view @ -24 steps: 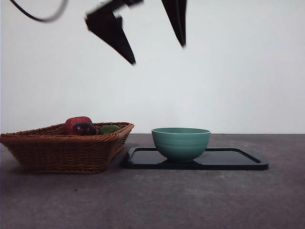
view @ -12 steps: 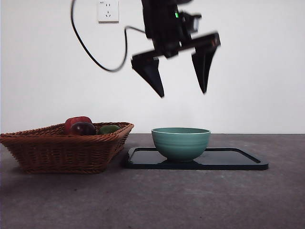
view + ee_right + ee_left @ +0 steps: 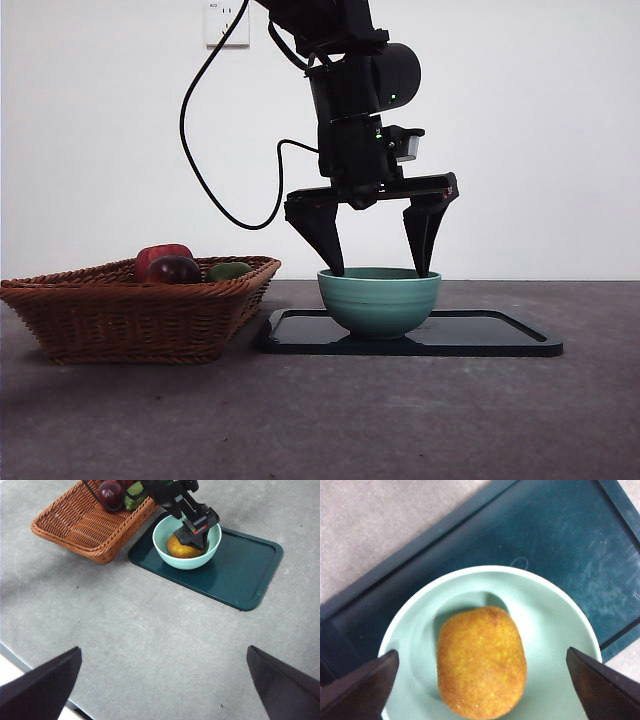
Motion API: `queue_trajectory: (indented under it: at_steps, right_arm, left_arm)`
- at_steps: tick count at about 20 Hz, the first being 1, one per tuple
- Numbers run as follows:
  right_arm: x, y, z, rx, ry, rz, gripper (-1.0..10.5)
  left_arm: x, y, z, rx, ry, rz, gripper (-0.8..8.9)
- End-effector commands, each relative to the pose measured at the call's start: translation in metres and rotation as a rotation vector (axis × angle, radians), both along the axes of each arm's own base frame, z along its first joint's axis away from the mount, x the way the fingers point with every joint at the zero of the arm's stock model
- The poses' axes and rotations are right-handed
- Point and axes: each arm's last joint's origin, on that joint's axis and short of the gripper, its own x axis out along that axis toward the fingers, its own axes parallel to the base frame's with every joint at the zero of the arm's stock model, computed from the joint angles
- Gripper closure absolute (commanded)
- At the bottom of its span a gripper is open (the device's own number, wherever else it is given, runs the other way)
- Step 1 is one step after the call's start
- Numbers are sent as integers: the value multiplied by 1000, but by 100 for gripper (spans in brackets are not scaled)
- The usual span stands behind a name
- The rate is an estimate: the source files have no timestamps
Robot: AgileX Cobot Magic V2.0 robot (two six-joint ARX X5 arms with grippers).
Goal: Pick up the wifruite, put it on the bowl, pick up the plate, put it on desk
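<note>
The wifruite [image 3: 481,662], an orange-brown oval fruit, lies inside the teal bowl [image 3: 550,615]. It also shows in the right wrist view [image 3: 179,549], and the bowl's wall hides it in the front view. The bowl [image 3: 380,300] stands on a flat dark tray [image 3: 480,338] on the desk [image 3: 320,420]. My left gripper [image 3: 381,270] is open and empty, with its fingertips down at the bowl's rim on either side of the fruit [image 3: 481,651]. My right gripper [image 3: 164,650] is open and empty, high above the desk.
A wicker basket [image 3: 140,310] stands left of the tray, close to it. It holds a red fruit [image 3: 160,255], a dark purple fruit [image 3: 175,270] and a green fruit [image 3: 230,271]. The left arm's cable hangs above the basket.
The left gripper has come down from the top of the front view to the bowl's rim, jaws open all the way. The bowl, tray and basket have not moved.
</note>
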Motion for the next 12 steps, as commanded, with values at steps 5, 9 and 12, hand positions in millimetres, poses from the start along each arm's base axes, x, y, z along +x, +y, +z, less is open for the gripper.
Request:
queue_trajectory:
  at_steps: [5,9,12]
  right_arm:
    - [0,1,2,20,-3,-2,321]
    - [0,1,2,20,-3,-2,321]
    - [0,1,2,20,-3,-2,321]
  left_arm:
    - [6,-11,-29,33,24,-21,228]
    - [6,-12,-33,39,29,-28,360]
    - [6,-12,-33,43,29,-36,413]
